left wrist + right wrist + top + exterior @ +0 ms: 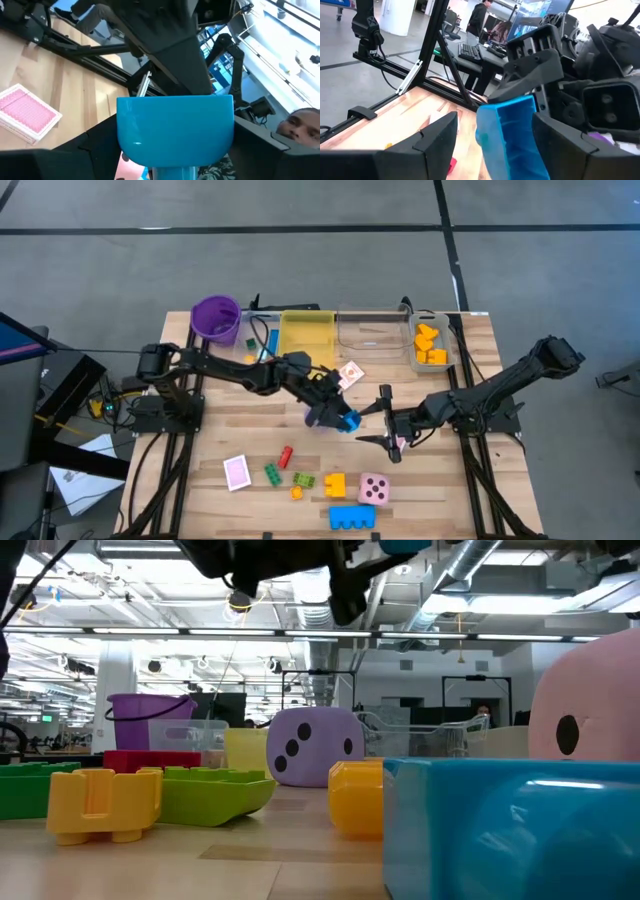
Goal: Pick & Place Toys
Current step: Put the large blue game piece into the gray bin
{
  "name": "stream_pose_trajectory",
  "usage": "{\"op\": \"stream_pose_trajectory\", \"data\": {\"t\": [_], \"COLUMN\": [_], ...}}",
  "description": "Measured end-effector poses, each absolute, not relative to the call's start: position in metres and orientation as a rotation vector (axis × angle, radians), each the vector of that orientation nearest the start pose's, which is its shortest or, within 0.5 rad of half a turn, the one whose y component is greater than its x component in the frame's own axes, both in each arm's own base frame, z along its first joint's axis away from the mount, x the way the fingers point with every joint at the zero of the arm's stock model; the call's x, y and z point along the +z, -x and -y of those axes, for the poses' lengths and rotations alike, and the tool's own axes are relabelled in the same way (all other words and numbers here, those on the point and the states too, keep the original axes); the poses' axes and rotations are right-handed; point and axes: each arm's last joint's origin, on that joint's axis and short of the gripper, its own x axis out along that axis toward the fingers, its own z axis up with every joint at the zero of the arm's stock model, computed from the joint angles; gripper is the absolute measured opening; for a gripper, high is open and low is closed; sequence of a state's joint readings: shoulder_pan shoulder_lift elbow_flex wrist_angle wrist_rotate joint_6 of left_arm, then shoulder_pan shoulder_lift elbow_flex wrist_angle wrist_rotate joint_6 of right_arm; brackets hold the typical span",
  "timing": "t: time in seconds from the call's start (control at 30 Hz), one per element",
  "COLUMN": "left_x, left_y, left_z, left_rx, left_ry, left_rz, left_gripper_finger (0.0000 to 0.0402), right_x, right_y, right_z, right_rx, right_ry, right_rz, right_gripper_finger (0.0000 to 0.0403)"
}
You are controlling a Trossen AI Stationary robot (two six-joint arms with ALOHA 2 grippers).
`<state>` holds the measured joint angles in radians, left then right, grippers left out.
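My left gripper (338,417) reaches to the table's middle and is shut on a light blue brick (348,421), held above the table. A purple die (318,416) rests on the table just under it and also shows in the low view (315,745). My right gripper (386,420) is open and points toward the table's left. In the right wrist view its fingers stand on either side of the blue brick (507,135). I cannot tell whether they touch it. My left gripper pinches the blue brick between its two fingers by its two opposite sides (125,150). It comes from the table's left, held about level. The brick sticks out past the fingertips toward my right gripper and is lifted clear of the table.
At the near edge lie a pink-backed card (237,472), red (286,456), green (272,473) and yellow (335,485) bricks, a pink die (374,489) and a large blue brick (352,517). A purple cup (215,318), yellow bin (307,335) and clear bins (375,332) stand at the back.
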<state>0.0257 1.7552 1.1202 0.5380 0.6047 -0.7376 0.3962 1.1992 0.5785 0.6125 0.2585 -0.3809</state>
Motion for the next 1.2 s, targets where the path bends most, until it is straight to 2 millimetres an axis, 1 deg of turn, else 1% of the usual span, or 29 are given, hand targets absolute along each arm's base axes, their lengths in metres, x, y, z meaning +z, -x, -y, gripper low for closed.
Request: {"op": "stream_pose_trajectory", "data": {"t": [0.23, 0.4, 0.57, 0.67, 0.73, 0.83, 1.2], "left_x": [0.264, 0.269, 0.269, 0.266, 0.266, 0.266, 0.266], "left_y": [-0.407, -0.408, -0.408, -0.408, -0.408, -0.408, -0.408], "left_z": [0.0, -0.004, -0.006, -0.006, -0.006, -0.006, -0.006], "left_rx": [-0.561, -0.568, -0.56, -0.552, -0.551, -0.55, -0.545], "left_ry": [0.739, 0.734, 0.738, 0.744, 0.744, 0.743, 0.727], "left_rz": [-0.288, -0.272, -0.282, -0.308, -0.31, -0.31, -0.303], "left_gripper_finger": [0.0285, 0.0285, 0.0285, 0.0285, 0.0285, 0.0285, 0.0285], "right_x": [0.253, 0.252, 0.252, 0.252, 0.252, 0.252, 0.25], "right_y": [-0.237, -0.237, -0.237, -0.237, -0.238, -0.238, -0.241], "right_z": [-0.091, -0.091, -0.091, -0.091, -0.09, -0.089, -0.082], "right_rx": [0.143, 0.142, 0.142, 0.141, 0.137, 0.131, 0.112], "right_ry": [0.374, 0.378, 0.378, 0.379, 0.378, 0.378, 0.387], "right_rz": [0.002, -0.012, -0.011, -0.013, -0.012, -0.014, -0.034], "right_gripper_finger": [0.0249, 0.0249, 0.0248, 0.0238, 0.0225, 0.0194, 0.0037]}}
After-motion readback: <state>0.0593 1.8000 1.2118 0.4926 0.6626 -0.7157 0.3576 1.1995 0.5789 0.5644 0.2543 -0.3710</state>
